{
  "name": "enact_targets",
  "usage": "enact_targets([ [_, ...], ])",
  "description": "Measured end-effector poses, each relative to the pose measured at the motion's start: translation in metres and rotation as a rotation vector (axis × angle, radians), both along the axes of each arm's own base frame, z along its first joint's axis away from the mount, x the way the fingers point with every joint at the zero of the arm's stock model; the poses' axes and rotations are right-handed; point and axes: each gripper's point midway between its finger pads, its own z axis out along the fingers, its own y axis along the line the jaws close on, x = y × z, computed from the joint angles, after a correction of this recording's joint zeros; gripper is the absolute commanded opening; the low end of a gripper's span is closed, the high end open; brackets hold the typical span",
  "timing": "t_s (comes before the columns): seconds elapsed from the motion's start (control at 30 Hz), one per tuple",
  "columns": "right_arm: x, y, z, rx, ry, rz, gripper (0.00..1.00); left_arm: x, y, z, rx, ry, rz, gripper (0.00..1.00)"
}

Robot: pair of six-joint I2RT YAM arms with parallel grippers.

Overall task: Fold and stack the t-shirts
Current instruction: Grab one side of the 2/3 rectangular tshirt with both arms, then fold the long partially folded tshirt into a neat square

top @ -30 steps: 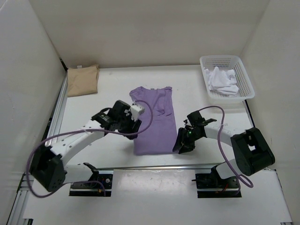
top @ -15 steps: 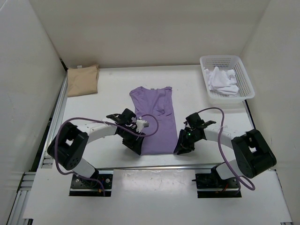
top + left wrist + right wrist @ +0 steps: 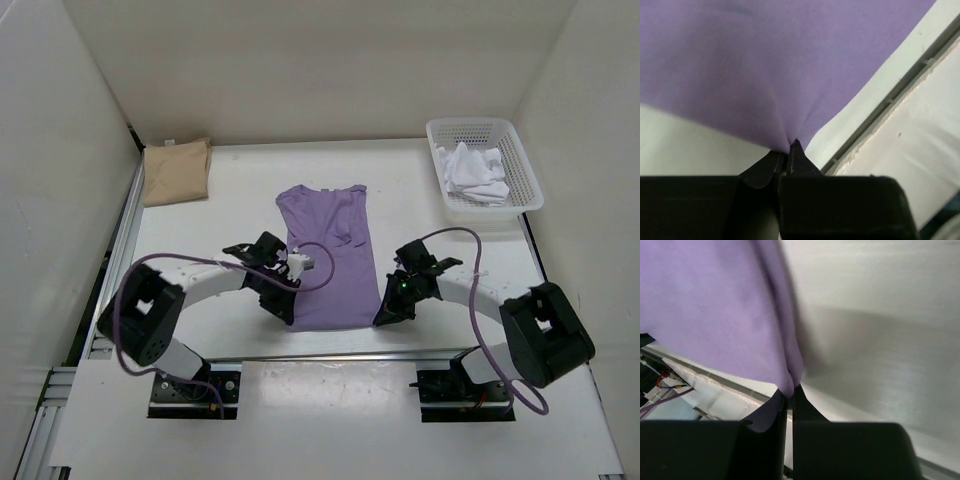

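The lavender t-shirt point(image 3: 330, 255) lies flat on the table in the middle, folded into a long strip with its neck at the far end. My left gripper point(image 3: 287, 315) is shut on its near left corner, the purple cloth point(image 3: 765, 75) puckering into the jaws. My right gripper point(image 3: 381, 318) is shut on the near right corner, cloth point(image 3: 720, 310) pinched between the fingertips. The tan t-shirt point(image 3: 176, 171) sits folded at the far left. The white t-shirt point(image 3: 474, 172) is crumpled in the basket point(image 3: 523, 170).
The white perforated basket stands at the far right. White walls enclose the table on three sides. A metal rail point(image 3: 340, 354) runs along the near edge, just on the near side of both grippers, and another rail point(image 3: 118, 250) runs down the left side.
The left arm swung down from the shirt's left edge to its near left corner. Both grippers went from open to shut on the shirt's near corners.
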Motion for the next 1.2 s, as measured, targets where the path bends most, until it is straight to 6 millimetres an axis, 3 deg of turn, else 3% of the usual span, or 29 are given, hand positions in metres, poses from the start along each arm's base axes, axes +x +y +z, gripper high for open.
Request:
enact_targets([
  [0.27, -0.016, 0.013, 0.063, 0.05, -0.165, 0.071, 0.0, 0.006, 0.01, 0.063, -0.062, -0.171, 0.03, 0.1],
  [0.47, -0.042, 0.012, 0.101, 0.063, -0.171, 0.093, 0.0, -0.017, 0.027, 0.086, -0.033, -0.134, 0.031, 0.1],
  [0.57, -0.044, 0.013, 0.124, 0.071, -0.169, 0.09, 0.0, -0.022, 0.032, 0.101, -0.035, -0.098, 0.051, 0.1],
  [0.73, -0.028, 0.021, 0.175, 0.111, -0.238, 0.083, 0.0, 0.016, 0.025, 0.161, -0.099, -0.228, 0.103, 0.1],
  [0.83, -0.006, 0.023, 0.185, 0.091, -0.26, 0.066, 0.0, 0.043, 0.025, 0.183, -0.12, -0.294, 0.151, 0.1],
  [0.93, 0.022, 0.023, 0.179, 0.044, -0.243, 0.043, 0.0, 0.067, 0.031, 0.178, -0.087, -0.27, 0.209, 0.1],
  [1.07, 0.055, 0.021, 0.164, 0.001, -0.202, 0.024, 0.0, 0.096, 0.03, 0.153, -0.045, -0.171, 0.243, 0.1],
  [1.2, 0.069, 0.02, 0.154, -0.012, -0.175, 0.032, 0.0, 0.118, 0.023, 0.136, -0.042, -0.088, 0.255, 0.1],
])
